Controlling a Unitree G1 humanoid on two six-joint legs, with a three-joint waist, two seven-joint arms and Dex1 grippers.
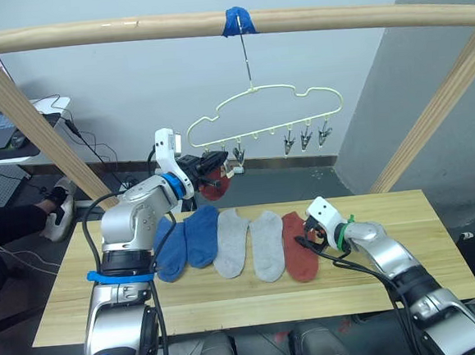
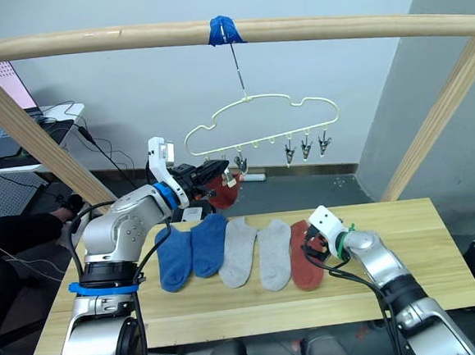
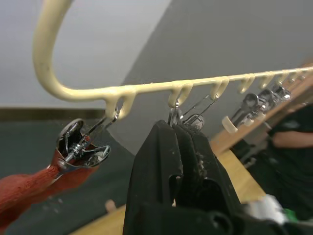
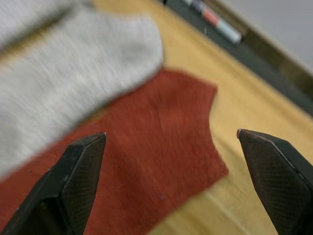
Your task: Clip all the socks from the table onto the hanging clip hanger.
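While hanging by its hook from the taped wooden rail point(image 1: 127, 28), swinging free well above the table point(image 1: 405, 214): the clip hanger point(image 1: 265, 109), with a row of silver clips point(image 1: 304, 138) along its bottom wire. Dangling from the outermost clip point(image 3: 80, 147) on the robot's left side: one rust-red sock point(image 1: 214, 182), pinched at its edge, with open air beneath. Reaching up beside that sock, pressing against the second clip point(image 3: 182, 115): the left gripper point(image 1: 206, 161), fingers point(image 3: 166, 161) squeezed together, with the clip's levers gripped between them. Lying side by side in a row across the middle of the table, edges touching or overlapping: two blue socks point(image 1: 185, 241), two grey socks point(image 1: 251, 242) and a second red sock point(image 1: 298, 245) at the robot's right end of the row. Hovering just over that red sock's outer edge: the right gripper point(image 4: 173, 161), spread wide and holding nothing, its fingers point(image 4: 80, 171) straddling the sock's cuff end and the bare wood beside it. Leaving plenty of bare planks at both ends of the table and along the near edge. Standing well apart at far left, behind the slanted wooden post point(image 1: 36, 127): a small white desk point(image 1: 5, 155) with cables.
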